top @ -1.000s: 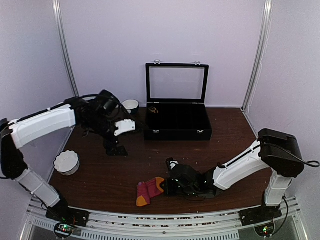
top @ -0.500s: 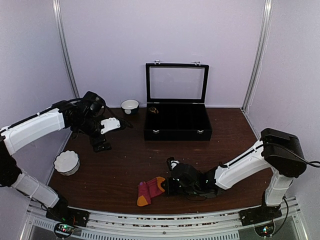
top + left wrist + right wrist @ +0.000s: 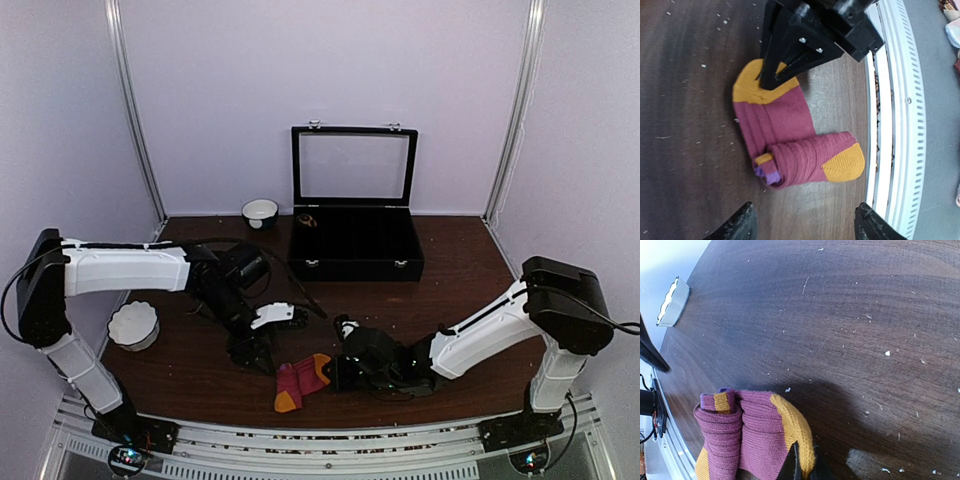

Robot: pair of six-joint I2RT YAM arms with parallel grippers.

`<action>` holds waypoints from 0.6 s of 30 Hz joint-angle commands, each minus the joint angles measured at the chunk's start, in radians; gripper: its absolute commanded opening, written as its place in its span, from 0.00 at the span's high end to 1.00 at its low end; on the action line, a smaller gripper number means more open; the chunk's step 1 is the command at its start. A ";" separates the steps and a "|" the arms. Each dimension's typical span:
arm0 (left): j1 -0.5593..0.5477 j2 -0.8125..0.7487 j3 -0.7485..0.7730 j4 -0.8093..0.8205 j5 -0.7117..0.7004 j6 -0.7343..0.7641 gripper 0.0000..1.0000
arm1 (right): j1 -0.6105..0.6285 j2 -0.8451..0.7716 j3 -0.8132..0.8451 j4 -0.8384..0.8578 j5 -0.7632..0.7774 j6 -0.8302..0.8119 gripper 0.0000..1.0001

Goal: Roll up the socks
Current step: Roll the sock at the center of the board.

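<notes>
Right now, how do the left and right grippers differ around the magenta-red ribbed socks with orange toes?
The left gripper is open; the right gripper is shut on an orange toe of the magenta-red socks. The left faces the half-rolled end and appears clear of it; the right pinches the flat end. Both aim at the same socks.

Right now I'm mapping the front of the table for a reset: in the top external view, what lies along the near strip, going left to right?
white bowl → left hand → magenta-red socks → right hand
</notes>
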 commanded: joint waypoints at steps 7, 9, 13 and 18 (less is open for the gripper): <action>-0.038 0.122 -0.011 0.134 0.113 -0.075 0.39 | -0.006 -0.014 -0.005 0.023 0.023 0.005 0.95; -0.041 0.146 -0.003 0.147 0.103 -0.077 0.42 | -0.006 -0.017 -0.010 0.029 0.023 0.006 0.95; -0.041 0.178 0.000 0.177 0.048 -0.088 0.43 | -0.006 -0.017 -0.010 0.044 0.013 0.006 0.96; -0.042 0.177 -0.003 0.193 -0.024 -0.088 0.40 | -0.006 -0.017 -0.011 0.062 0.000 0.004 0.97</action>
